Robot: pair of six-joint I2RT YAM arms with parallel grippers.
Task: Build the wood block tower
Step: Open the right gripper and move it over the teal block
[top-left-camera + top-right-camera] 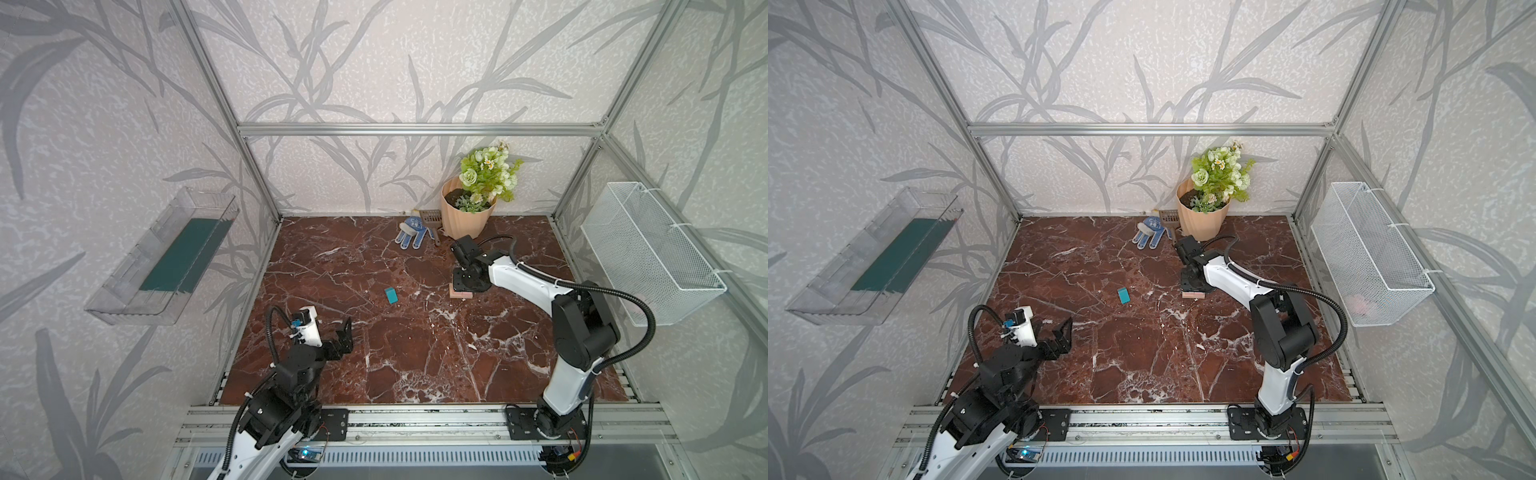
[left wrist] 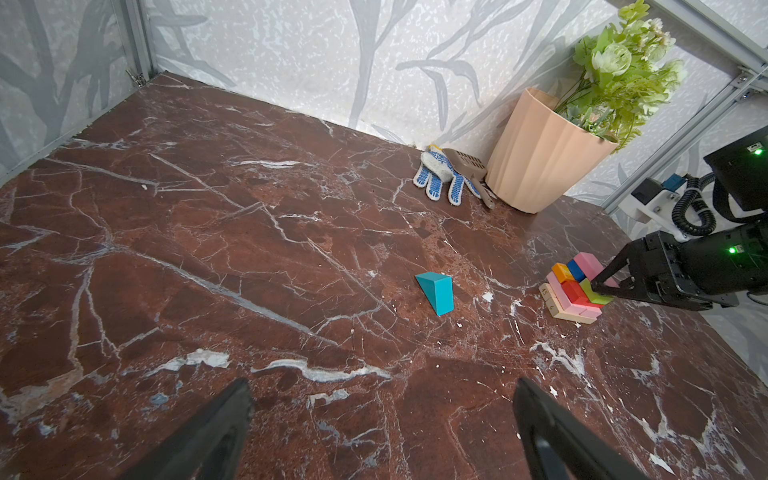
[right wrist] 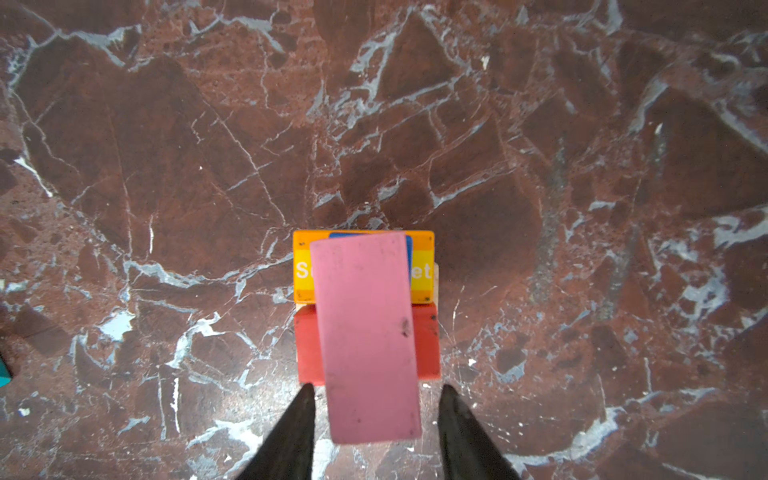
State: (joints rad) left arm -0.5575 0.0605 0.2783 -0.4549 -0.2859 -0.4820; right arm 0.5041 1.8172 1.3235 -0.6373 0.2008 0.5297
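The tower is a low stack of wood blocks, tan and pink at the base, seen in both top views. In the right wrist view a long pink block lies on top, over an orange block, a blue block and a red block. My right gripper straddles the pink block's near end, open, with a gap on each side. A teal wedge block lies alone mid-table. My left gripper hovers open and empty near the front left.
A peach flowerpot with green flowers stands at the back, with a blue-dotted glove and a small scoop beside it. A white wire basket hangs on the right wall and a clear tray on the left wall.
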